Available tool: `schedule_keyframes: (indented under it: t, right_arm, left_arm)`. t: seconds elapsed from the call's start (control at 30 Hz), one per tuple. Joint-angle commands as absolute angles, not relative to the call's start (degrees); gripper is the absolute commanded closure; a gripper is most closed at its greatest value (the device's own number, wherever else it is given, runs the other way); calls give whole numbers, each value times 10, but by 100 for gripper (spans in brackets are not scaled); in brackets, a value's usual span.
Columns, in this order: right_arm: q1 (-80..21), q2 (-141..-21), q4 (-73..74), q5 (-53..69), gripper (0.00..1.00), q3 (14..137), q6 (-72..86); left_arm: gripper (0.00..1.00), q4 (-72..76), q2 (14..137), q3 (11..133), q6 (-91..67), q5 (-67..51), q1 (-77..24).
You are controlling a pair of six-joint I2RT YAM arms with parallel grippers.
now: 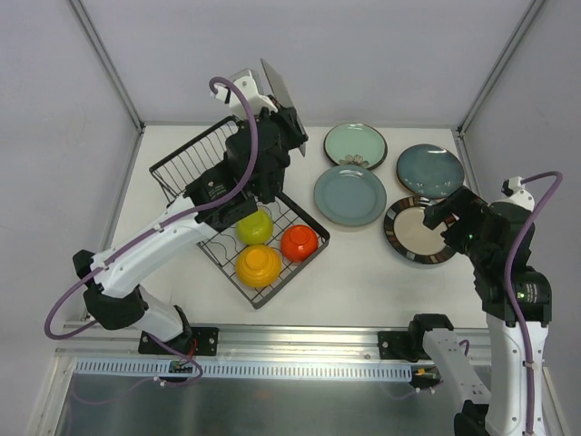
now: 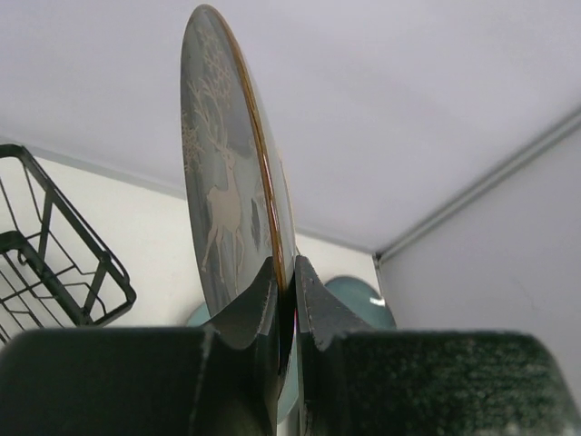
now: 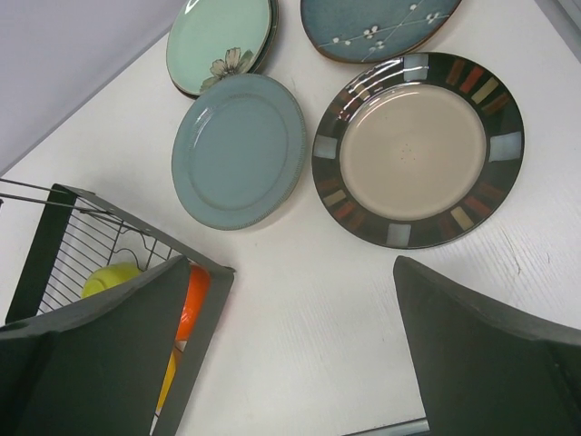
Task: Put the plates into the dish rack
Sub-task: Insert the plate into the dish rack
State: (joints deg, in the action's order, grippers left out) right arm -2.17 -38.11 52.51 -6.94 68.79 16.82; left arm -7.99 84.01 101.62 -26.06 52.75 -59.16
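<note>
Left gripper [image 2: 283, 280] is clamped on the rim of the deer-patterned plate [image 2: 222, 200], held upright on edge near the dish rack [image 1: 186, 168], evidently to suit its slots. Remaining plates [image 1: 350, 194] lie flat on the table [image 1: 363, 272]. Right gripper [image 3: 290, 309] hangs wide open above the striped-rim plate [image 3: 418, 150].

A robotics lab test cell: the left arm [image 1: 163, 238] and right arm [image 1: 508, 282] stand bolted to a metal rail [image 1: 300, 341] at the edge of a white table [image 1: 363, 282]. Plain pale panels [image 1: 381, 54] on aluminium posts [image 1: 104, 59] box it in, purple cables [image 1: 216, 84] trail from the arms, and the household plates [image 1: 350, 194] and dish rack [image 1: 191, 163] sit as test pieces.
</note>
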Motion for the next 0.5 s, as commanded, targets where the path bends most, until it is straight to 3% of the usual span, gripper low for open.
schedule_keyframes:
  t: [0.0, 0.47]
  right_arm:
    - [-29, -380, 518, -83, 1, 686, 153]
    - [-45, -379, 515, -91, 0, 672, 142]
  left_arm:
    - [100, 16, 847, 1076, -287, 621, -590]
    - [100, 87, 868, 1077, -227, 729, -572]
